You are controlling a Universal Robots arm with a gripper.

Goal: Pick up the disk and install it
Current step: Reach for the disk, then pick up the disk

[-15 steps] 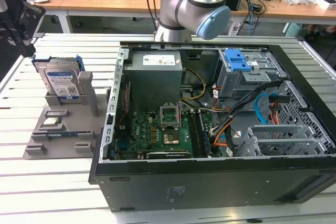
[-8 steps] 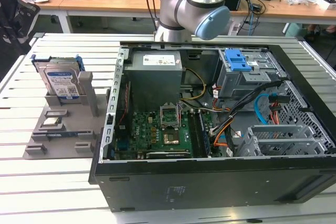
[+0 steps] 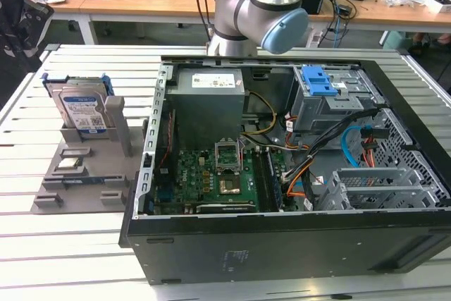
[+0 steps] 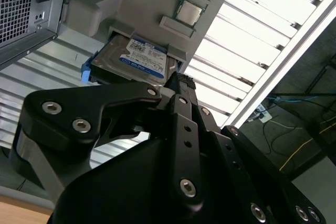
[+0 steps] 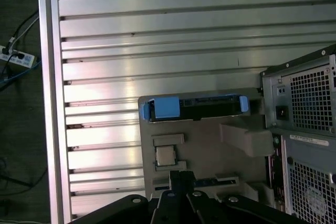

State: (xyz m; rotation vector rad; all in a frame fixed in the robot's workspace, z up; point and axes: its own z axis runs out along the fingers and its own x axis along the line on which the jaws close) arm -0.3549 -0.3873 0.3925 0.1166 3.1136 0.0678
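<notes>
The disk (image 3: 83, 107) stands on edge in a grey holder (image 3: 116, 132) at the exterior view's left, its blue-and-white label facing out and a blue bracket around it. In the second wrist view the disk (image 4: 139, 59) lies beyond my gripper (image 4: 180, 81), well apart from it. In the first wrist view I see the disk (image 5: 194, 107) edge-on with its blue bracket ends, and my gripper (image 5: 178, 178) hangs over the holder (image 5: 241, 140) near the chip side. The gripper looks shut and holds nothing.
A small square silver chip (image 3: 68, 163) rests in the holder's front. The open computer case (image 3: 141, 195) sits beside it, with a blue latch on a grey cage (image 3: 317, 81) at the back right, a motherboard (image 3: 211, 181) and cables (image 3: 303, 167). The arm (image 3: 261, 5) rises behind the case.
</notes>
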